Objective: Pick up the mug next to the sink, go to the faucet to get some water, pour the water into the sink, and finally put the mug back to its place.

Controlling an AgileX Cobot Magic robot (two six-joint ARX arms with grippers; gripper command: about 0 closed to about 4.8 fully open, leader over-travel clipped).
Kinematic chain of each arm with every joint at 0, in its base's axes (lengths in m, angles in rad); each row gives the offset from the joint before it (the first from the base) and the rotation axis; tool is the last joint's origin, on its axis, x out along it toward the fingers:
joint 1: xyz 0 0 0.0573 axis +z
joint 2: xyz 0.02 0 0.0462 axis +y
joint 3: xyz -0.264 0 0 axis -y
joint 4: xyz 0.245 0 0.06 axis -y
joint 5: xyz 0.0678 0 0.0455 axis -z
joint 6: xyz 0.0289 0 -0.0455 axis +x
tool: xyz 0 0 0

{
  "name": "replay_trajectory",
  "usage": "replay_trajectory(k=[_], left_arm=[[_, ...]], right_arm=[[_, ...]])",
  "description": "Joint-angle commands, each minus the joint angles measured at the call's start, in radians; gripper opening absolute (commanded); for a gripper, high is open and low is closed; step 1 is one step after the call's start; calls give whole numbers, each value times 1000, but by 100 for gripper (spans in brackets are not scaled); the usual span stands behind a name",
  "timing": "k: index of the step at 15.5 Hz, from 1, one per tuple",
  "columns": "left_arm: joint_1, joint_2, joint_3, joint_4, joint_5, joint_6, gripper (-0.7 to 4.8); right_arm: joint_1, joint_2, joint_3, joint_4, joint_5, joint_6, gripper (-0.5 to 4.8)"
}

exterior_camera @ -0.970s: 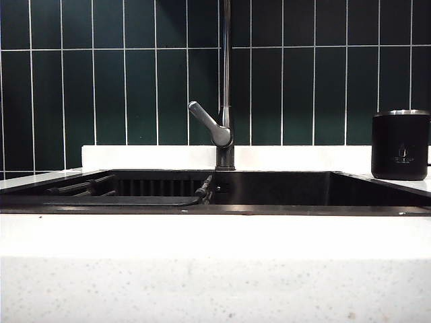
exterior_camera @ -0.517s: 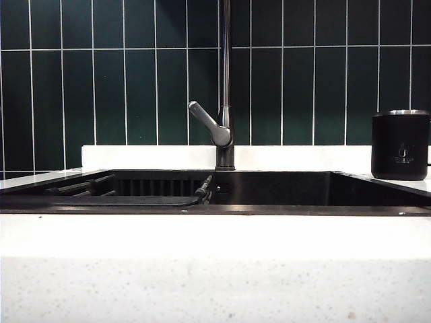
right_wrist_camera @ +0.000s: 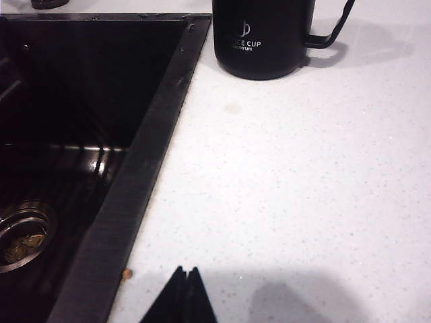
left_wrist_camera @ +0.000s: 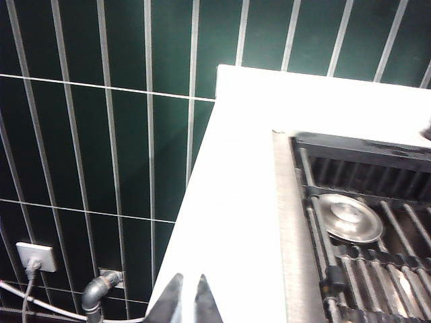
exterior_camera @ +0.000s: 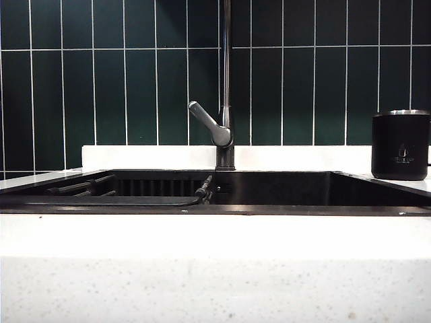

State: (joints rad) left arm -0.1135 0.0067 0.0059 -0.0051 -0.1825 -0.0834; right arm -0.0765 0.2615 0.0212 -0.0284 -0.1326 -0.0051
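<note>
The black mug [exterior_camera: 400, 145] stands upright on the white counter to the right of the sink [exterior_camera: 215, 209], apart from both grippers. In the right wrist view the mug [right_wrist_camera: 262, 40] stands beyond the sink's black rim [right_wrist_camera: 155, 134], well ahead of my right gripper [right_wrist_camera: 186, 270], which is shut and empty over the counter. My left gripper [left_wrist_camera: 190, 279] hovers over the counter's outer corner beside the sink rim [left_wrist_camera: 286, 222], shut to a thin slit with nothing in it. The faucet [exterior_camera: 226, 81] rises behind the basin, its grey lever [exterior_camera: 210, 124] angled left. No water shows. Neither gripper appears in the exterior view.
Dark rack bars [left_wrist_camera: 377, 269] and a round metal drain cover [left_wrist_camera: 349, 217] lie in the sink. A second drain [right_wrist_camera: 20, 235] shows at the basin floor. Green tiles [exterior_camera: 101, 87] back the counter. A wall socket [left_wrist_camera: 32, 256] and a pipe [left_wrist_camera: 94, 293] sit below the counter's end.
</note>
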Motion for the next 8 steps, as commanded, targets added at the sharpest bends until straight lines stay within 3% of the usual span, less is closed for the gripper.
replay_trajectory(k=[1, 3, 4, 8], left_arm=[[23, 0, 2, 43, 57, -3, 21], [26, 0, 2, 78, 62, 0, 21], [36, 0, 2, 74, 116, 5, 21], [41, 0, 2, 72, 119, 4, 21]], right_arm=[[0, 1, 4, 6, 0, -2, 0], [0, 1, 4, 6, 0, -2, 0], [0, 1, 4, 6, 0, -2, 0], [0, 1, 4, 6, 0, -2, 0]])
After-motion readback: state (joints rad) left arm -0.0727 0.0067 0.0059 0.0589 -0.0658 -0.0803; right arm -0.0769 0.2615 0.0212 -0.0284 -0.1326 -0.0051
